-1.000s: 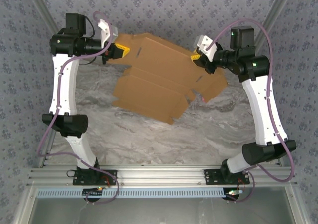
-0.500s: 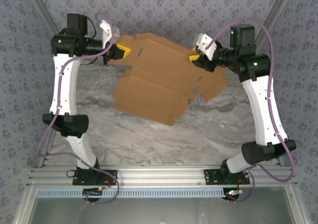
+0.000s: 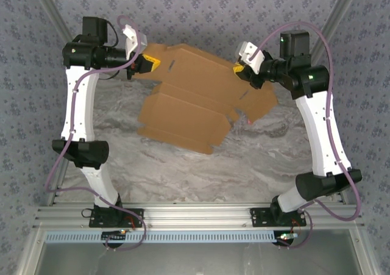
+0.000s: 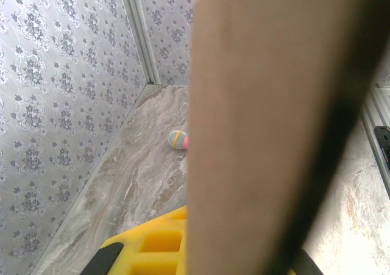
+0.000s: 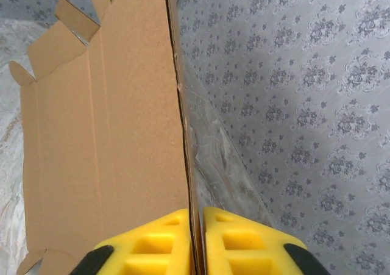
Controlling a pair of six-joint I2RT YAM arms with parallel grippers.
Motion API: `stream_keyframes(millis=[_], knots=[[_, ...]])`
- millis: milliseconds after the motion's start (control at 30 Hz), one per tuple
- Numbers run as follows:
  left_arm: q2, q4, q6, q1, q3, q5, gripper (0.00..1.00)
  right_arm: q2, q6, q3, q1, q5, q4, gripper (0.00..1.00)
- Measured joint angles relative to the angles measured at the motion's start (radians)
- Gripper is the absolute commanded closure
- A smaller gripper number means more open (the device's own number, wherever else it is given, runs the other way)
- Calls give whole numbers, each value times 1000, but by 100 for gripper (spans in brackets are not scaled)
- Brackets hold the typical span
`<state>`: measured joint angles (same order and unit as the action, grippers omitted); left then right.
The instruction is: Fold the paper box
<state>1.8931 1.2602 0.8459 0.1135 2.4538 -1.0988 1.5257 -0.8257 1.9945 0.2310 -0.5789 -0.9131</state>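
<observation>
Brown paper box (image 3: 195, 107) sits clamped by my left hand (image 3: 148, 63) and right hand (image 3: 239, 71), upper frame; I'd move both evenly, untwisted.

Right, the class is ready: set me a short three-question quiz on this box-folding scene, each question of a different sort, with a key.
1. True or false: the paper box is already folded into a closed box.
2. Multiple choice: what is the right gripper shut on? A) an edge of the paper box B) a cable C) nothing
3. Fill the gap: in the top view, the left gripper grips the paper box at its far ___ corner.

Key
1. False: it is an open sheet with its flaps spread.
2. A
3. left
</observation>
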Motion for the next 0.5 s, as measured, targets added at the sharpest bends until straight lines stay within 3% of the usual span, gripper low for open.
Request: stream_keyframes(millis=[200,500], knots=[[0,-21,-85,0,0,27,100,-11,-10,-22,54,120,44,98],[6,-48,-378,-10,3,72,100,-146,-87,-302,274,605,377,95]])
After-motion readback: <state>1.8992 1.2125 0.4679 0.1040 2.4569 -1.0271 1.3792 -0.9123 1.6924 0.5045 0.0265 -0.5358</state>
